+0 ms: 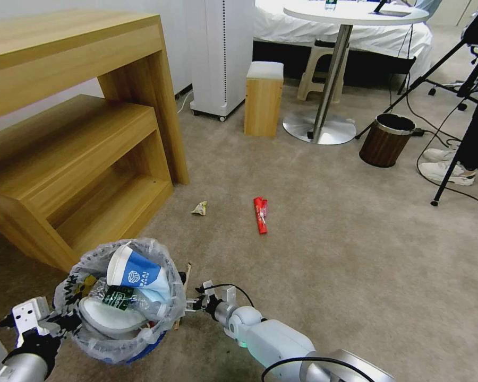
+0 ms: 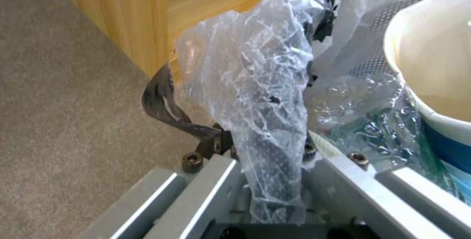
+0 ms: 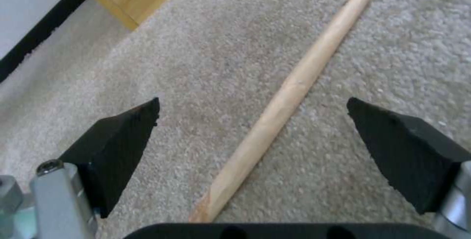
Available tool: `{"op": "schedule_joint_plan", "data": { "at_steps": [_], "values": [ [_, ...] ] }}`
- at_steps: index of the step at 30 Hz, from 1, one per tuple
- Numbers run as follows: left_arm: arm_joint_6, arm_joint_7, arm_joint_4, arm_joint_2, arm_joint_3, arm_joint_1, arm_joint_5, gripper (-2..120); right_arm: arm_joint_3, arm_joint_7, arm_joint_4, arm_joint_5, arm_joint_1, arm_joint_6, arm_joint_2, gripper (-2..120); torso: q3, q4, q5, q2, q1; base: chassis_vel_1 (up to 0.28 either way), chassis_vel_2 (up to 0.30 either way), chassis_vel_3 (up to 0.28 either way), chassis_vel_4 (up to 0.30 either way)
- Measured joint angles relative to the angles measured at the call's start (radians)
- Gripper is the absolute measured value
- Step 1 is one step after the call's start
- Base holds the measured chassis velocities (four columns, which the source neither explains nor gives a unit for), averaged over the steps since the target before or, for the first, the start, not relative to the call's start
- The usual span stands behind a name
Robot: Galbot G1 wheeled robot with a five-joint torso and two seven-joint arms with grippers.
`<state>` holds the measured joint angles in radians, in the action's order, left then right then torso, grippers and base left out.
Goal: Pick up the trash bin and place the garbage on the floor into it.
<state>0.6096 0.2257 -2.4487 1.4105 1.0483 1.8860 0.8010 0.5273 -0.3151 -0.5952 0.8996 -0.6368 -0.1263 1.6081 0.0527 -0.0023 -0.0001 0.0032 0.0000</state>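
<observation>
Wooden stick point(image 3: 289, 91) lies between right tool's point(image 3: 252, 121) spread fingers.

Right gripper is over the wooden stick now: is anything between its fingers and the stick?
Nothing visible. The right gripper is open with the wooden stick lying on carpet between its fingers. The trash bin, held by the left gripper, sits just beside the stick.

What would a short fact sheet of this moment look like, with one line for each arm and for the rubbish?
left gripper: shut on the rim of the trash bin
right gripper: open, straddling the wooden stick on the carpet
in the bin: paper cup, bottle, slipper
lying on the carpet: red packet, crumpled wrapper
</observation>
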Motion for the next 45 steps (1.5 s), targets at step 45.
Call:
{"op": "schedule_joint_plan", "data": {
  "at_steps": [45],
  "values": [
    [-0.001, -0.018, -0.039, 0.038, -0.026, 0.027, -0.033, 1, -0.019, -0.043, 0.071, -0.051, 0.024, -0.013, 0.0, 100, 0.0, -0.0001, 0.0, 0.0, 0.0, 0.0, 0.0, 0.0, 0.0]
  ]
}}
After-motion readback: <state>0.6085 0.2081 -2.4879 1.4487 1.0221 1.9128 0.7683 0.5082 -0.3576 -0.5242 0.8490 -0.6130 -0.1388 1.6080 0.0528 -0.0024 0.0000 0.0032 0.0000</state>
